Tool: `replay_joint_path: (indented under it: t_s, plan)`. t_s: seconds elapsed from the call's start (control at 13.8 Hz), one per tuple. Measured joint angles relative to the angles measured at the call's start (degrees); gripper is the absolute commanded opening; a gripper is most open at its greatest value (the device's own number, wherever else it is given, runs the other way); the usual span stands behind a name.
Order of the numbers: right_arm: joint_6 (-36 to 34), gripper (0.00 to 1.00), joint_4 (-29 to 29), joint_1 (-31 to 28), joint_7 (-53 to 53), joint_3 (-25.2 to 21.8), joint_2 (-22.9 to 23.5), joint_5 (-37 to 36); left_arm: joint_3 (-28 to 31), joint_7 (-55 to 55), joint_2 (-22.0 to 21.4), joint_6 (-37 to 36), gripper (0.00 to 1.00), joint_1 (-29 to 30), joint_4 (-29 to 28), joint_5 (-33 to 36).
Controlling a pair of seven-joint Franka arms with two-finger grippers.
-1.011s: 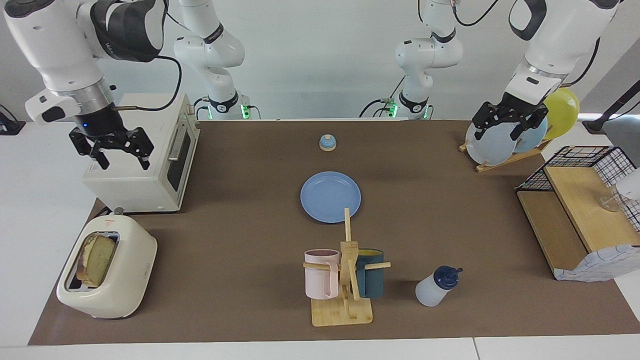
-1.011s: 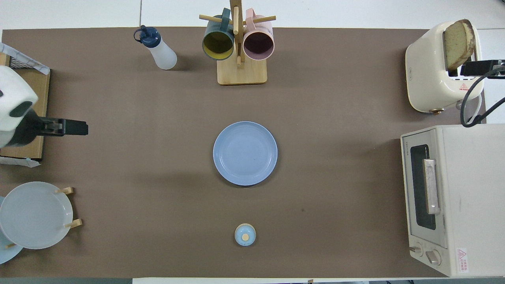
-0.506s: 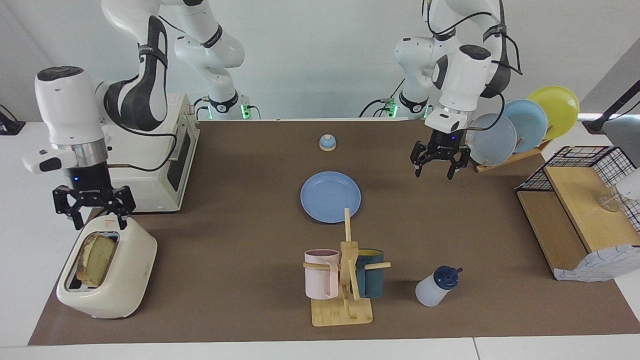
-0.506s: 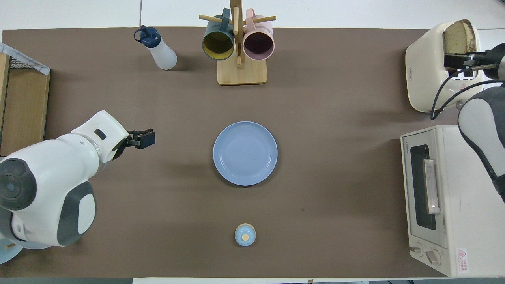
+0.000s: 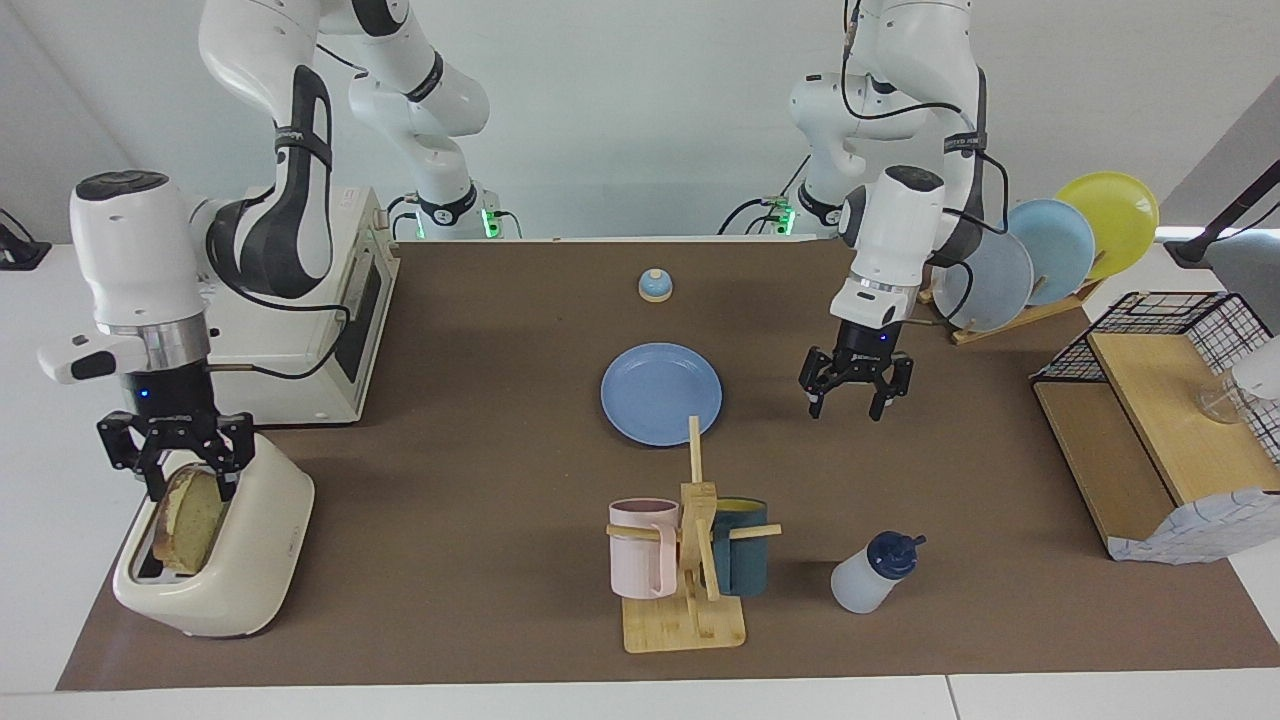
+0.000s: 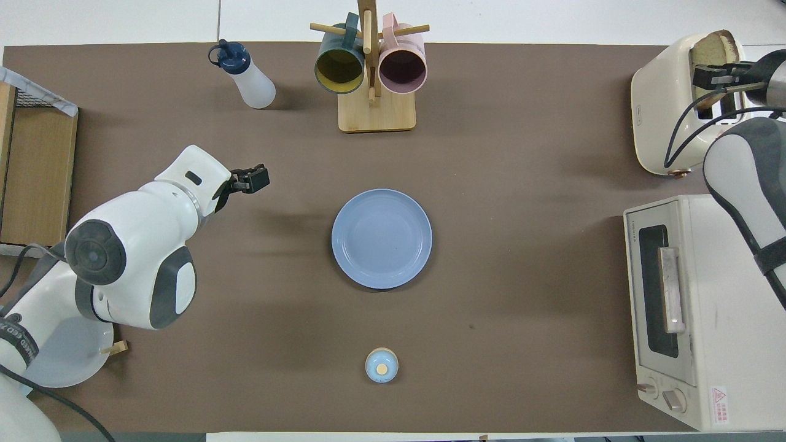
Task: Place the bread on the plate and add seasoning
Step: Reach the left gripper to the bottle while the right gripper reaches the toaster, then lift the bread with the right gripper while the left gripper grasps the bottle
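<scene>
The bread (image 5: 190,520) stands upright in a cream toaster (image 5: 245,560) at the right arm's end of the table; it also shows in the overhead view (image 6: 712,52). My right gripper (image 5: 172,472) is open, its fingers down at either side of the slice's top edge; it shows in the overhead view (image 6: 712,86) too. The blue plate (image 5: 660,393) (image 6: 381,238) lies empty at mid-table. My left gripper (image 5: 850,400) (image 6: 249,181) is open and empty, low over the mat beside the plate. The seasoning bottle (image 5: 870,580) (image 6: 245,80) stands farther from the robots.
A wooden mug rack (image 5: 685,625) with a pink and a dark mug stands beside the seasoning. A small blue bell (image 5: 654,286) is near the robots. A toaster oven (image 5: 300,330) sits by the toaster. Upright plates (image 5: 1040,265) and a wooden shelf (image 5: 1150,430) are at the left arm's end.
My right gripper came down to the bread in the toaster. My left gripper moved from the upright plates down toward the mat beside the blue plate.
</scene>
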Motion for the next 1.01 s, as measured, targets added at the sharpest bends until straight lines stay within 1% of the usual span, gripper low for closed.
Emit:
replay_joint_path:
  t_s: [0.07,0.14,0.22,0.29,0.36,0.43,0.51,0.58,0.65,0.72,0.79,0.87,1.01]
  plan:
    - [-0.1,0.06,0.4,-0.2,0.0,0.0,0.1,0.0,0.1,-0.1,2.0,0.0,1.0,0.0,2.2,0.0]
    - [-0.2,0.0,0.8,-0.5,-0.3,0.0,0.1,0.0,0.1,-0.2,4.1,0.0,1.0,0.0,4.2,0.1]
    - [-1.1,0.0,1.7,-0.8,-1.4,0.0,0.3,0.0,0.1,-0.2,6.1,0.0,1.0,-0.1,5.9,0.2]
    - [-3.4,0.0,3.0,-0.9,-2.3,0.0,0.6,0.0,0.5,-0.2,7.7,0.0,1.0,-0.7,7.1,0.2]
    - [-7.6,0.0,5.1,-1.1,-2.6,0.1,0.9,0.3,1.9,-0.4,9.2,0.0,1.0,-2.1,8.3,0.2]
    - [-13.6,0.0,8.3,-1.2,-2.8,0.1,1.4,2.2,5.0,-1.2,10.9,0.0,1.0,-5.1,9.7,0.2]
    - [-20.6,0.0,11.9,-1.2,-3.2,0.1,2.1,5.3,9.7,-2.7,12.9,0.0,1.0,-9.5,11.3,0.2]
    - [-27.5,0.0,15.8,-1.4,-3.6,0.1,2.8,7.6,15.7,-4.5,15.3,0.0,1.0,-15.0,13.5,0.3]
    - [-32.2,0.0,19.0,-1.4,-3.6,0.1,3.3,8.2,20.5,-5.9,17.5,0.0,1.0,-19.4,15.5,0.3]
    - [-36.2,0.0,21.8,-1.4,-3.7,0.2,3.7,8.2,23.6,-7.1,19.4,0.0,1.0,-22.2,17.6,0.3]
    - [-39.0,0.0,23.9,-1.3,-3.8,0.4,3.8,7.3,24.7,-7.7,20.5,0.0,1.0,-23.3,19.3,0.3]
    - [-41.2,0.0,25.6,-1.1,-4.3,0.8,3.9,4.5,25.1,-8.0,21.5,0.0,1.0,-23.5,20.7,0.3]
    - [-45.1,0.0,27.7,0.4,-7.6,2.4,3.9,-3.7,25.6,-9.4,23.7,0.0,1.0,-23.5,23.7,0.3]
